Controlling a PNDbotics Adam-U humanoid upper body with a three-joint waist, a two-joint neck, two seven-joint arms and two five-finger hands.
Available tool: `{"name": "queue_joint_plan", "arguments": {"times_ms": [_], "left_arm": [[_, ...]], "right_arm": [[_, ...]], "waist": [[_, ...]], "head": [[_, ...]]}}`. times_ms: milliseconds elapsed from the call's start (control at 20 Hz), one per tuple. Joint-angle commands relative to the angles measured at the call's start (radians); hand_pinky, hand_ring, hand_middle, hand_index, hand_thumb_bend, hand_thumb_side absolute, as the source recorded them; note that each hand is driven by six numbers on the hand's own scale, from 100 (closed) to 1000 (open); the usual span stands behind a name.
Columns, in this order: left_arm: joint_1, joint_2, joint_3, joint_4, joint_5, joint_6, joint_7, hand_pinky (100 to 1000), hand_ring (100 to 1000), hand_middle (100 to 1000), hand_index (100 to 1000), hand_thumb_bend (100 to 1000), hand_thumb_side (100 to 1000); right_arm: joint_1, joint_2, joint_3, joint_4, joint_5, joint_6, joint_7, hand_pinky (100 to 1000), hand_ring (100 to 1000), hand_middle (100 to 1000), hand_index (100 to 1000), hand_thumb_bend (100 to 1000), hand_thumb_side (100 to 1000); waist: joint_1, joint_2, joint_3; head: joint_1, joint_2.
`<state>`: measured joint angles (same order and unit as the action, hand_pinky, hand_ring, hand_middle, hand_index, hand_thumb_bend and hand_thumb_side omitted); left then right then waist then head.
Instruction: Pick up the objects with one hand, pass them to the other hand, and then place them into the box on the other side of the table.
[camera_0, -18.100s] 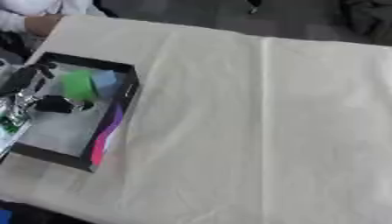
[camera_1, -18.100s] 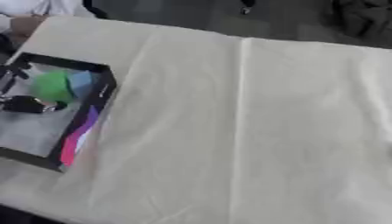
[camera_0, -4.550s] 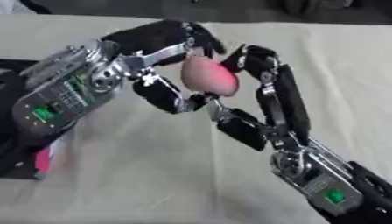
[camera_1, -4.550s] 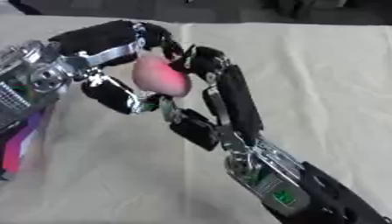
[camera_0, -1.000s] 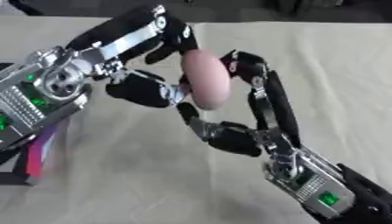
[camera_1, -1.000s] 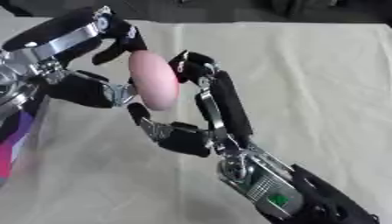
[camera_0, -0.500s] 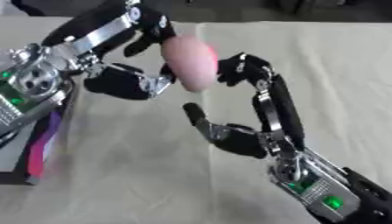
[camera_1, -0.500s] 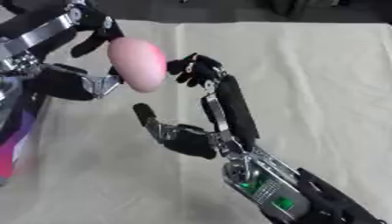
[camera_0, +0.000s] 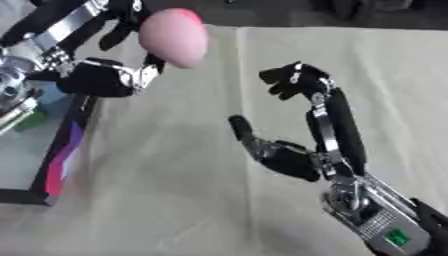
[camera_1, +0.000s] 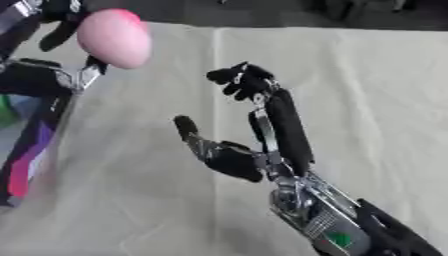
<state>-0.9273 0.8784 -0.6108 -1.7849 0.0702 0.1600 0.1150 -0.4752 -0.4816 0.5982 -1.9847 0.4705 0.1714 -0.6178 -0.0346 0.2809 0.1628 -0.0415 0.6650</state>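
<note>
A pink egg-shaped object (camera_0: 173, 36) is up at the top left, above the cloth, with my left hand (camera_0: 101, 77) shut on it; dark fingers curl over its top and the thumb sits below it. My right hand (camera_0: 289, 157) stands open in the middle of the view, fingers (camera_0: 293, 80) raised and bent at the tips, holding nothing. A clear gap separates it from the pink object. The black-rimmed box (camera_0: 66, 145) with a magenta side lies at the left edge, under my left arm.
A cream cloth (camera_0: 394, 90) covers the table, with a crease running down its middle. Something green (camera_1: 4, 112) shows inside the box. Dark shapes lie beyond the table's far edge.
The pink object has gone up and to the left in my left hand, away from my right hand. My right hand has let go of it and stands open.
</note>
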Motion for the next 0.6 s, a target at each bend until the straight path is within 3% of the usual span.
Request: {"name": "queue_joint_plan", "arguments": {"times_ms": [50,250,600], "left_arm": [[0.017,0.063,0.061,0.026,-0.006,-0.01,0.045,731,617,100,250,100,100],[0.064,0.085,0.101,0.096,-0.031,-0.026,0.085,731,615,100,251,100,100],[0.108,0.093,0.146,0.232,-0.107,-0.07,0.121,719,603,100,256,100,100]], "right_arm": [[-0.011,-0.026,-0.021,-0.015,0.011,-0.003,-0.014,534,573,599,710,410,411],[-0.014,-0.029,-0.039,-0.015,0.013,-0.009,-0.033,538,575,599,711,410,402],[-0.02,-0.032,-0.071,-0.015,0.017,-0.024,-0.066,545,577,599,711,414,385]], "waist": [[0.001,-0.013,0.001],[-0.004,-0.014,0.001],[-0.013,-0.013,0.004]], "head": [[0.055,-0.022],[0.127,-0.034],[0.2,-0.06]]}}
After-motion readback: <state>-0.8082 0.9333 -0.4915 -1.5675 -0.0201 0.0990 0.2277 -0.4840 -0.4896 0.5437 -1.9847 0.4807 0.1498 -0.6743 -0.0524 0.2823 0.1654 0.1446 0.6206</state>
